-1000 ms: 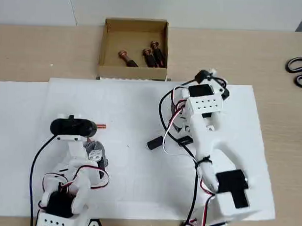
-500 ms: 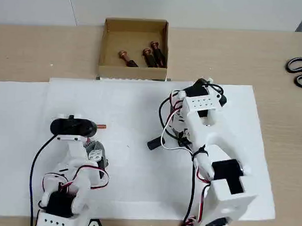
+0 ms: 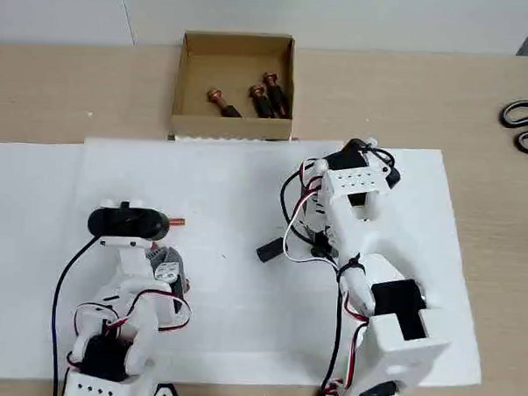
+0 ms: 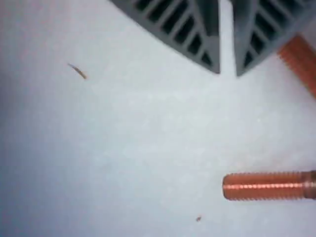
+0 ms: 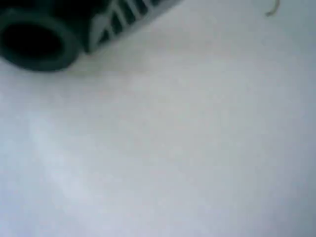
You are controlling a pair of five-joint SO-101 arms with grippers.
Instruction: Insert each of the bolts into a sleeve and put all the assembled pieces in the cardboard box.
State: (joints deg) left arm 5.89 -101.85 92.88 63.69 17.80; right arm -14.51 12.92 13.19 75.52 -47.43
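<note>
Copper-coloured and threaded, a bolt (image 4: 269, 185) lies on the white sheet (image 3: 230, 179) near the left end effector (image 4: 227, 64). That end effector is closed down to a thin slit, with nothing between its tips. A second copper bolt (image 4: 298, 57) lies just beside one of its grey ribbed fingers (image 4: 192, 34); whether they touch cannot be told. In the high view a copper bolt tip (image 3: 177, 220) pokes out beside the left arm's black wrist, on the left of the sheet.

A black sleeve (image 3: 269, 250) lies on the sheet between the two arms, with one end towards the right arm's wrist. In the right wrist view the open bore of another sleeve faces the camera, just beside the right end effector (image 5: 123, 17). Whether that end effector is open, closed or gripping the sleeve cannot be told.

The cardboard box (image 3: 235, 127) stands on the wooden counter (image 3: 76, 85) at the far edge of the sheet. It holds three assembled pieces (image 3: 267, 97), copper heads on dark sleeves, lying side by side. A pair of scissors (image 3: 526, 122) lies on the counter at the far right, well apart from the sheet.
</note>
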